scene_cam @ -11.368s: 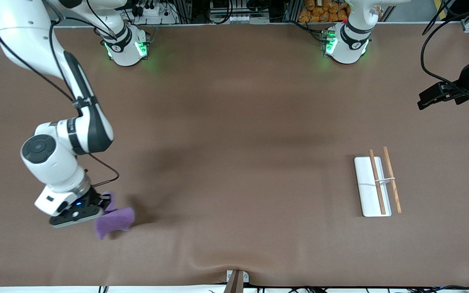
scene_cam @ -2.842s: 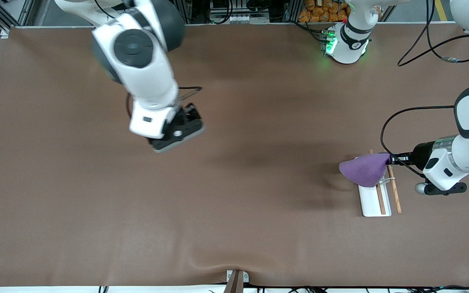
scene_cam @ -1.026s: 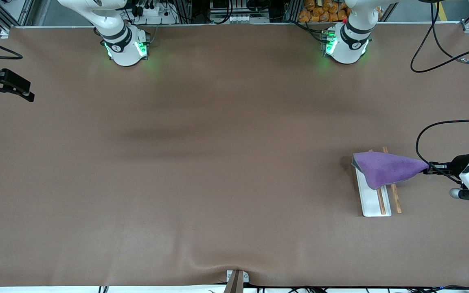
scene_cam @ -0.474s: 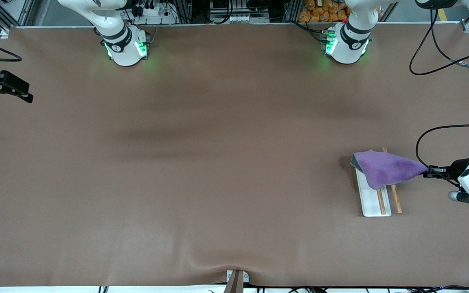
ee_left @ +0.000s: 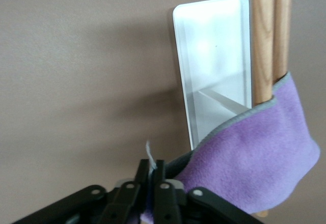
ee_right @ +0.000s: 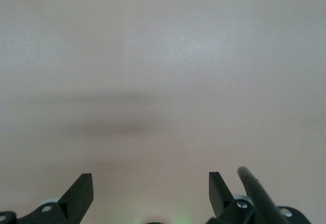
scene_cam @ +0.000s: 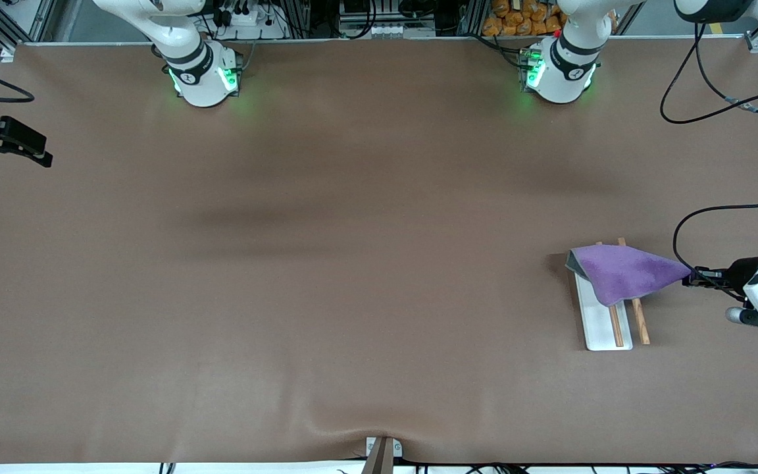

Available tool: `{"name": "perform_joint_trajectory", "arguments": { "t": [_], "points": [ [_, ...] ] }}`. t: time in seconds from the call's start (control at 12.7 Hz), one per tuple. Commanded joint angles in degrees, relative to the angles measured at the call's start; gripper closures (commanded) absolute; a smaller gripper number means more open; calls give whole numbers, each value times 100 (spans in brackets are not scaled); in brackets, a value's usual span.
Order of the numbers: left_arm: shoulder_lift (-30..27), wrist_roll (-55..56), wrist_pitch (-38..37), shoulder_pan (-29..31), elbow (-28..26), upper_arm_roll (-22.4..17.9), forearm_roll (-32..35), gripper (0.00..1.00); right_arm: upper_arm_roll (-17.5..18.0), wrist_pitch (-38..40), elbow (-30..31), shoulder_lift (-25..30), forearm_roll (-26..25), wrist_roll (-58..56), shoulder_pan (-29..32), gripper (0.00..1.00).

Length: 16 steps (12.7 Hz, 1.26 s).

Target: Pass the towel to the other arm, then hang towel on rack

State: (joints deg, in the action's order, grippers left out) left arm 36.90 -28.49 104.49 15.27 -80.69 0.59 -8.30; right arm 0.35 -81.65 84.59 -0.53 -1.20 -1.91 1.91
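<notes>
The purple towel [scene_cam: 622,280] lies draped across the two wooden rods [scene_cam: 639,322] of the rack, whose white base plate [scene_cam: 603,332] sits toward the left arm's end of the table. One towel corner stretches off the rods to my left gripper [scene_cam: 689,279], which is shut on it. In the left wrist view the narrow jaws [ee_left: 156,165] pinch the towel [ee_left: 254,158] corner, a white tag sticking up between them, with the rods [ee_left: 264,40] and base plate [ee_left: 214,56] just ahead. My right gripper [scene_cam: 37,155] waits open above the right arm's end of the table, its fingers [ee_right: 81,191] wide apart over bare mat.
A brown mat [scene_cam: 353,263] covers the whole table. A black cable [scene_cam: 682,230] loops from the left wrist above the mat beside the rack. A small clamp [scene_cam: 382,451] sits at the table's edge nearest the front camera.
The left gripper has come down and closed on the towel's corner, and the towel, before held at the other end of the table, is now draped on the rods. The right arm has moved up and away, and its gripper has opened.
</notes>
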Motion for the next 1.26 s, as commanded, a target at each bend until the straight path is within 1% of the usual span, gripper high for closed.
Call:
{"name": "perform_joint_trajectory", "arguments": {
  "t": [0.0, 0.08, 0.32, 0.47, 0.63, 0.71, 0.95, 1.11, 1.18],
  "points": [
    [133, -262, 28, 169, 89, 55, -337, 0, -26, 9, 172, 168, -64, 15, 20, 0],
    [125, -288, 19, 335, 89, 55, -539, 0, -61, 70, 172, 176, -64, 15, 20, 0],
    [-68, -262, -77, 460, 97, 73, -523, 0, -61, 36, 180, 176, -55, 7, 11, 0],
    [-392, -236, -523, 564, 123, 55, -602, 0, -61, 18, 180, 176, -55, -2, -24, 0],
    [-944, -210, -1016, 679, 133, 46, -506, 0, -61, 9, 172, 176, -55, -98, -15, 0],
    [-1165, -201, -1044, 627, 133, 37, -367, 0, -70, -34, 172, 176, -55, -256, -15, 0],
    [-1780, -174, -1062, 434, 133, 221, 222, 0, -70, -61, 172, 176, -55, -310, 2, 0],
    [-2089, -26, -1071, -4, 159, 257, 828, 0, -70, -61, 163, 176, -55, -310, 2, 0],
    [-2255, 280, -1071, -154, 150, 257, 909, 0, -78, -61, 163, 176, -55, -310, 11, 0]
  ]
}}
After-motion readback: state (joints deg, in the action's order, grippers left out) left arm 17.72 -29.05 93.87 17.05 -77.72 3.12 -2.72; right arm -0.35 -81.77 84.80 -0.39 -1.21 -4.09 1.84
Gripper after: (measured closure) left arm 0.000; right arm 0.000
